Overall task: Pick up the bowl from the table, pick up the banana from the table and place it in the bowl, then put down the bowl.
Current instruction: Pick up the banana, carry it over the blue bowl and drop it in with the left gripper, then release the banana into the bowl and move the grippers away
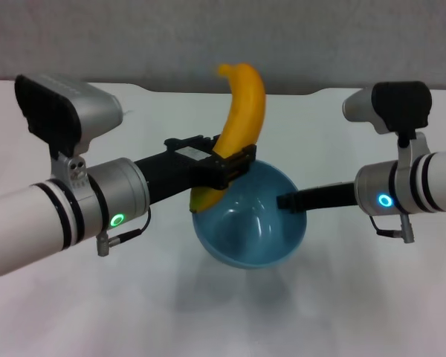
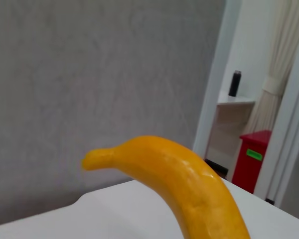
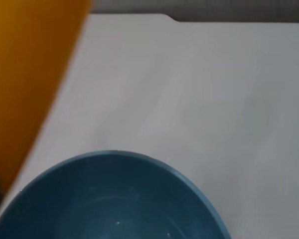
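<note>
Left gripper jaws tight around banana.

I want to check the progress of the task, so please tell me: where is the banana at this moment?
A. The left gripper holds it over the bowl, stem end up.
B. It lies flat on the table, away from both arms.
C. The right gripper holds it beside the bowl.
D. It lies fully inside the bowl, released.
A: the left gripper clamps the banana, whose lower end dips at the rim of the bowl that the right gripper holds.
</note>
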{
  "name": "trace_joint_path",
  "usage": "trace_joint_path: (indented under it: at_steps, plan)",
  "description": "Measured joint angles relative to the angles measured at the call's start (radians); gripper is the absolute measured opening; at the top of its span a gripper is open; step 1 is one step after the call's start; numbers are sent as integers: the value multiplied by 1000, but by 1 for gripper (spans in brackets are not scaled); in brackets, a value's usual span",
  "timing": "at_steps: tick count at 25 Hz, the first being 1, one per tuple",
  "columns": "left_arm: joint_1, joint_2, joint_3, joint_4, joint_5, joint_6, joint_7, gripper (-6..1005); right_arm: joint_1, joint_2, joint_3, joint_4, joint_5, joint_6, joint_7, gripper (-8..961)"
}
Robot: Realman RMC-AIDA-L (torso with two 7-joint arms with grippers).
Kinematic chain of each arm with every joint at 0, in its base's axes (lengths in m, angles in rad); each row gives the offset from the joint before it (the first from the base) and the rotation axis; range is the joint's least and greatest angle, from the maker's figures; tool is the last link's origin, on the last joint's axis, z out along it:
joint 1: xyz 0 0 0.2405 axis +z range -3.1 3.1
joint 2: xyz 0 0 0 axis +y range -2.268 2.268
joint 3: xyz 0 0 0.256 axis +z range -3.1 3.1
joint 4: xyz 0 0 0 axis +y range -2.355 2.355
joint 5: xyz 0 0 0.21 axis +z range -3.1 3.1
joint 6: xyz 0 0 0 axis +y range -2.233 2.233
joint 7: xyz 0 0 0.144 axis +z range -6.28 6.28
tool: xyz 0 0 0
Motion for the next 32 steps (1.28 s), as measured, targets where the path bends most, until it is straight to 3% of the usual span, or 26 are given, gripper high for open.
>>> trace_joint_path:
  at_steps: [10, 24, 29, 32]
  plan:
    - [-7, -1, 28, 116, -232, 10, 229, 544, 12, -1, 1, 1, 19, 8, 8, 91]
    - [3, -1, 72, 118, -268, 15, 312, 619, 12, -6, 4, -15, 28, 6, 9, 97]
    - [23, 0, 46, 101, -277, 15, 318, 843, 13, -8, 12, -29, 22, 9, 9, 100]
    - [57, 5, -13, 80, -275, 15, 318, 866, 21, -11, 14, -47, 19, 16, 9, 101]
